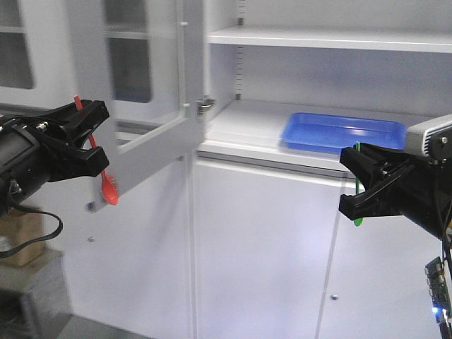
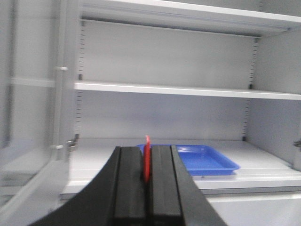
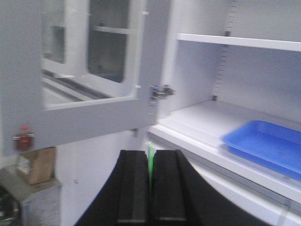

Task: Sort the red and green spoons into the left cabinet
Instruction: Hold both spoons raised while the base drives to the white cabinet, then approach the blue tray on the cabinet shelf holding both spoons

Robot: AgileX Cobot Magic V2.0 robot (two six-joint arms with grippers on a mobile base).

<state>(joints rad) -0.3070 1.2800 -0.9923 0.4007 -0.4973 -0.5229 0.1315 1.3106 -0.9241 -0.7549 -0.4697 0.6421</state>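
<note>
1. We are seeing the left pincer (image 1: 99,134) clamping shut on the red spoon (image 1: 107,185). The spoon is running nearly upright through the jaws, handle poking out above them and bowl hanging below.
2. Just right of that pincer, the glass door (image 1: 148,106) is standing open. Beyond it the shelf (image 1: 247,123) is lying ahead and to the right.
3. The blue tray (image 1: 342,133) is sitting on that shelf, well right of the left pincer and a little below its jaws. From the right pincer (image 1: 351,180) it is lying just ahead and slightly above.
4. The right pincer is gripping the green spoon (image 1: 358,219), also upright, with both ends showing past the jaws.
5. We are judging the right arm nearer the tray. The left one is needing a long reach rightward past the door edge, which the dangling red bowl could clip.
6. Neither spoon is in the cabinet yet.
</note>
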